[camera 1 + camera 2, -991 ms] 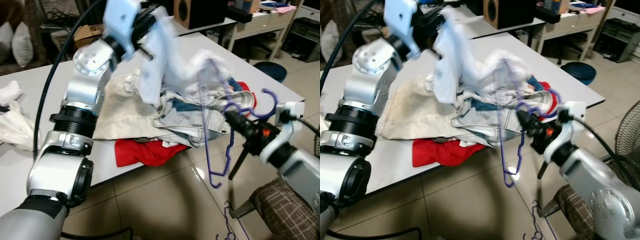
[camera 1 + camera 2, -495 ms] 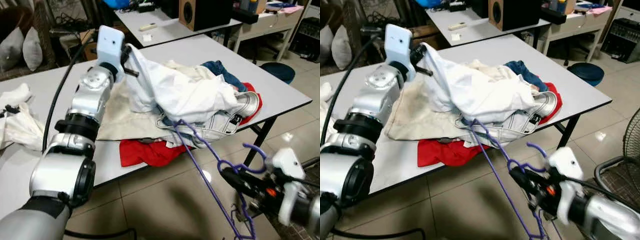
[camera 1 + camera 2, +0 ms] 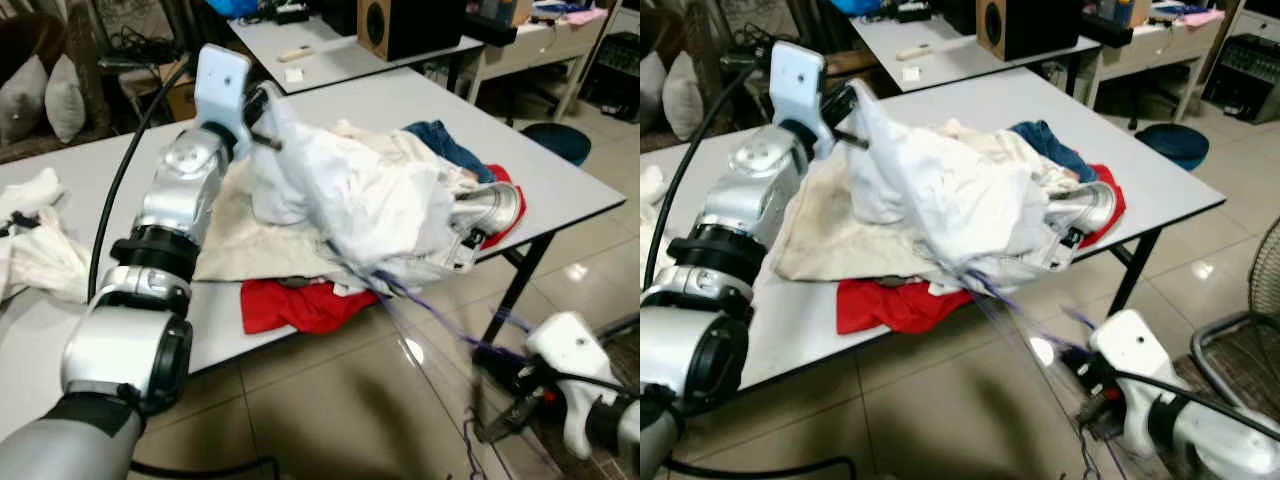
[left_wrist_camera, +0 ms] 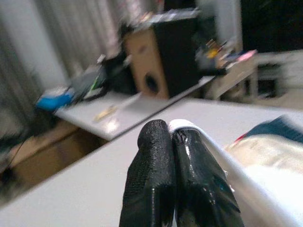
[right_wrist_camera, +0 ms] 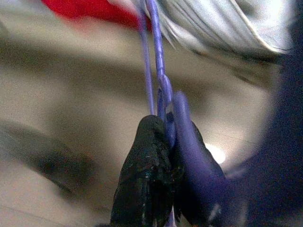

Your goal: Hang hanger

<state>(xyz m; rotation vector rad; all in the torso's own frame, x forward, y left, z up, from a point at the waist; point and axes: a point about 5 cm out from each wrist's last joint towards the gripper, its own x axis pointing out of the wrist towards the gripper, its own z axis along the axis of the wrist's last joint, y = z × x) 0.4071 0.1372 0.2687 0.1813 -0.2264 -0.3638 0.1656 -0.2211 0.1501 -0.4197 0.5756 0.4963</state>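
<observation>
So the left gripper (image 4: 171, 137) has its jaws pinched tight on a white shirt (image 3: 370, 195), holding it up over the pile of clothes (image 3: 440, 215) on the grey bench (image 3: 560, 185). The right gripper (image 5: 163, 142) sits low, off the bench's front edge above the tiled floor (image 3: 330, 410) — jaws clamped on the purple hanger (image 5: 156, 61), which runs up, blurred, under the shirt's hem.

Left tool (image 4: 171, 142) raised and clamped; right tool (image 5: 166, 142) low, pinched closed
</observation>
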